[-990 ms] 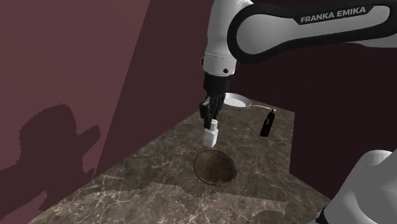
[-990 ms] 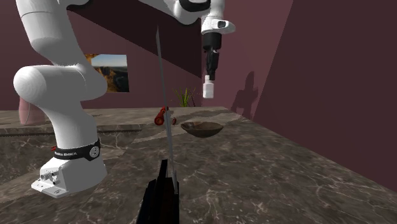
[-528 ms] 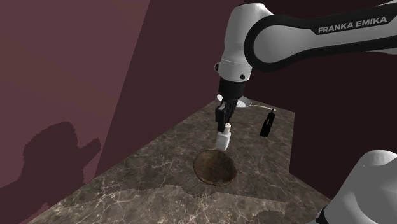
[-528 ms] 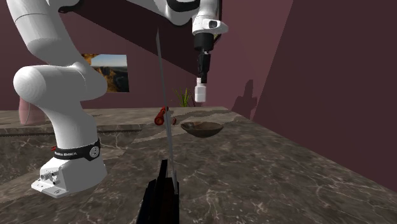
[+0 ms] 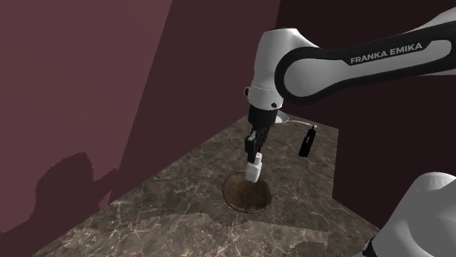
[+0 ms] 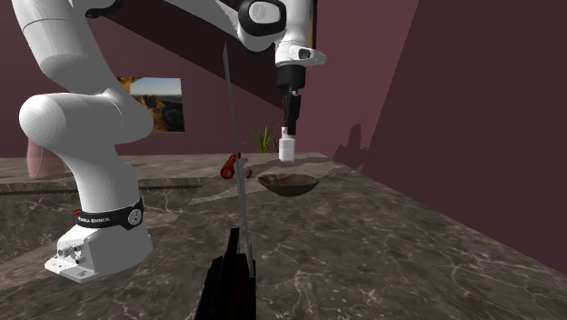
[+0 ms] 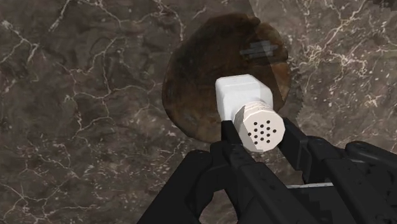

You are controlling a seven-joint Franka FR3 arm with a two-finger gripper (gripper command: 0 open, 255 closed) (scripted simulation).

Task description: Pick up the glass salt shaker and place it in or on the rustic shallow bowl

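Shoulder view: the pincer (image 5: 253, 161) is clamped on the white salt shaker (image 5: 253, 172), which hangs just above the brown bowl (image 5: 247, 193) on the marble worktop (image 5: 175, 212). There's open stone around the bowl, though the worktop's edge on this view's right is near.

Second exterior view: the shaker (image 6: 287, 148) sits clear above the bowl (image 6: 289, 184), not touching.

Wrist view: the fingers (image 7: 219, 153) grip by the perforated cap, with the bowl (image 7: 203, 89) beneath. The risk, I'd say, is a release from this height: the shaker could topple over the shallow rim.
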